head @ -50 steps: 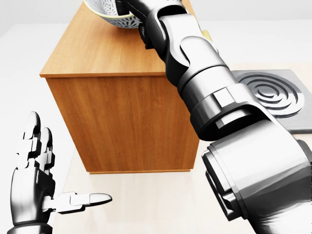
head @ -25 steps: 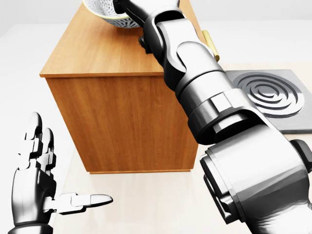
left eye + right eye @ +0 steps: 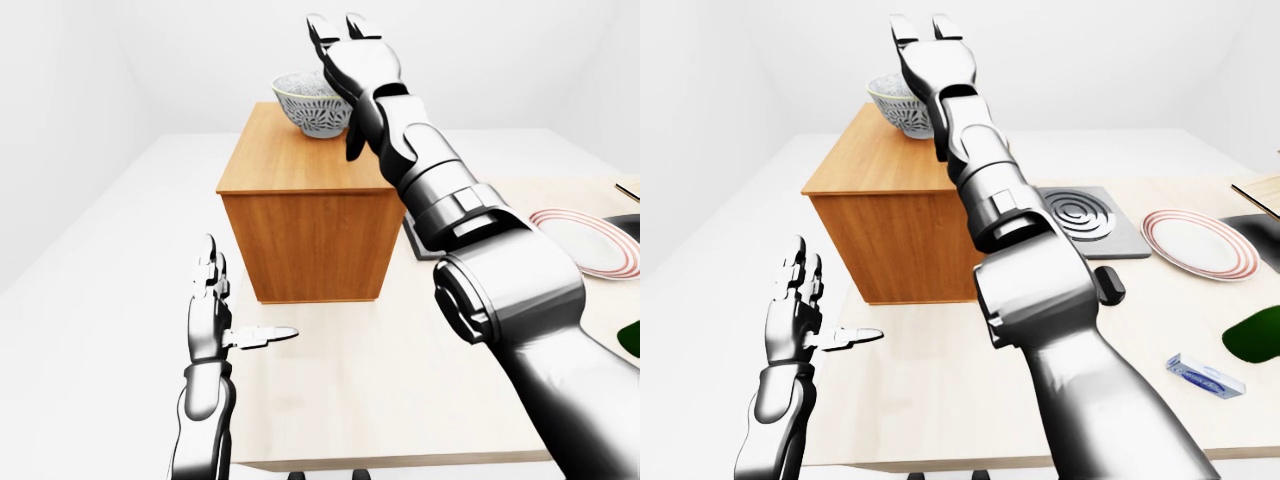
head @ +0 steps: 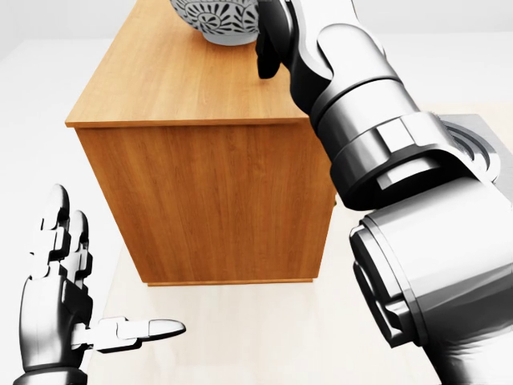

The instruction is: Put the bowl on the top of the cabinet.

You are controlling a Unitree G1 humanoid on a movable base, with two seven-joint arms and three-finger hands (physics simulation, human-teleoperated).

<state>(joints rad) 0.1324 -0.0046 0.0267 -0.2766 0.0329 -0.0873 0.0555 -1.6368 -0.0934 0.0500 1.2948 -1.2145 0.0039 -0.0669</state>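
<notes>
The bowl (image 3: 312, 105), white with a dark pattern, stands upright on the top of the wooden cabinet (image 3: 290, 165), near its far end. My right hand (image 3: 340, 35) is open, its fingers pointing up, just right of and above the bowl and not closed round it. The right arm crosses the cabinet's right edge and hides it. My left hand (image 3: 225, 310) is open and empty, low at the left of the cabinet, thumb pointing right over the table.
The cabinet stands on a light table (image 3: 940, 390). To its right are a grey hob (image 3: 1075, 215), a red-rimmed white plate (image 3: 1195, 243), a dark green thing (image 3: 1258, 335) and a small blue and white packet (image 3: 1205, 375).
My right hand has let go of the bowl's rim, opened and risen to its right. The bowl now sits a little further right on the cabinet top. The left hand has not moved.
</notes>
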